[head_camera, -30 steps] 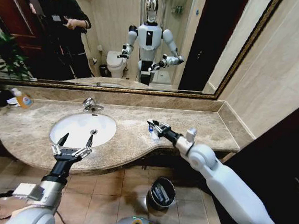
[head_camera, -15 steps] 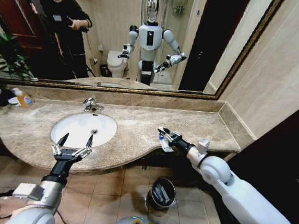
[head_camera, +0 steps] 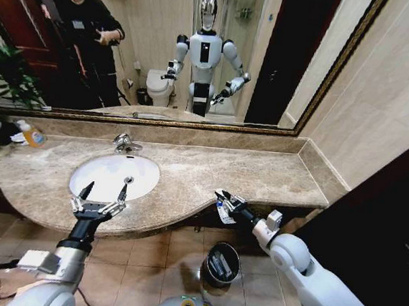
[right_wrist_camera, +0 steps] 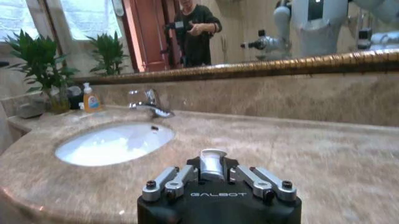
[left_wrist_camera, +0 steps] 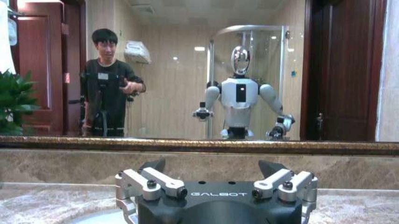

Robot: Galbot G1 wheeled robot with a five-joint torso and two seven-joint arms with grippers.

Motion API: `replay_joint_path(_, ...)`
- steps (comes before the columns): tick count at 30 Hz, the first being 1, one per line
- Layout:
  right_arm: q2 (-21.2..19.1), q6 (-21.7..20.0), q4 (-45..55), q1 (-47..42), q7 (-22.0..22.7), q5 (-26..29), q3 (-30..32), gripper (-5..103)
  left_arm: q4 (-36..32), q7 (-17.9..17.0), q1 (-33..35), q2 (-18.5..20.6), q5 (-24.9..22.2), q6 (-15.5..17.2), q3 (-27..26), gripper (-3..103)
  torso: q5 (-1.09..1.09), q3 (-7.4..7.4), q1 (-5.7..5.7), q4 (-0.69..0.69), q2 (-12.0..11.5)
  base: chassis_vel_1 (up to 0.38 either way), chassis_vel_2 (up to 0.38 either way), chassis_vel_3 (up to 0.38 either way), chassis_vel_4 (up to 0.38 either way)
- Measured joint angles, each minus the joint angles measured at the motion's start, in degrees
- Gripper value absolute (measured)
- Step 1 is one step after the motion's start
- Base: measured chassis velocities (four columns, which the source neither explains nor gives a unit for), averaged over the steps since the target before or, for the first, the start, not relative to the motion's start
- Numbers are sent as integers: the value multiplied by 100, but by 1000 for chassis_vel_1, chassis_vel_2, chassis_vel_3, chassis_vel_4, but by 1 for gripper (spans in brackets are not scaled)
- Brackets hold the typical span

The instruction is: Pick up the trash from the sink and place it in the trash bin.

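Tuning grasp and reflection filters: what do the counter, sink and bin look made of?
Counter: polished beige marble or marble-look stone, veined, with soft glare. Sink: glossy white, likely ceramic, with a bright sheen. Trash bin: dark body with a shiny rim, probably metal; the body's material is unclear.

White arms; black GALBOT-marked wrists; black screws

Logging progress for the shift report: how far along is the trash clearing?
Done: the sink looks bare, and the bin already holds white litter. In hand: the right pincer grips a small white tube at the counter's front edge, above the bin. Left: dropping it in. The left pincer hangs open by the sink.
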Motion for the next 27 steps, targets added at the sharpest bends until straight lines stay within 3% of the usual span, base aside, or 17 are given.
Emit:
replay_joint_path(3,139,127,-157,-303,-345,-184,272,21,0,-1,0,0,0,0,-1,100,1,0,0,0,0,0,0,0,0)
replay_joint_path(5,378,450,-568,-663,-668,-565,458,21,0,-1,0,0,0,0,0,100,3,0,-1,-2,0,0,0,0,0)
replay_joint_path(7,526,607,-879,-748,-717,-741,467,21,0,-1,0,0,0,0,0,100,1,0,-1,-3,0,0,0,0,0)
replay_joint_path(15,1533,1084,-2874,-218,-498,-1835,-78,21,0,0,0,0,0,0,0,100,3,0,0,0,0,0,0,0,0)
replay_joint_path(20,1864,1258,-3612,39,-471,-2232,-132,20,0,0,0,0,0,0,0,100,2,0,0,0,0,0,0,0,0)
replay_joint_path(22,2046,1436,-4091,175,-456,-2528,-127,36,0,0,0,0,0,0,0,100,1,0,0,-1,0,0,0,0,0)
replay_joint_path(24,2107,1522,-4261,227,-449,-2626,-121,36,0,0,0,0,0,0,0,100,2,0,0,-1,0,0,0,0,0)
replay_joint_path(26,2209,1643,-4531,321,-431,-2758,-109,46,0,0,0,0,0,0,0,100,2,1,0,-1,0,0,0,0,0)
replay_joint_path(27,2209,1643,-4531,321,-431,-2758,-109,46,0,0,0,0,0,0,0,100,2,1,0,-1,0,0,0,0,0)
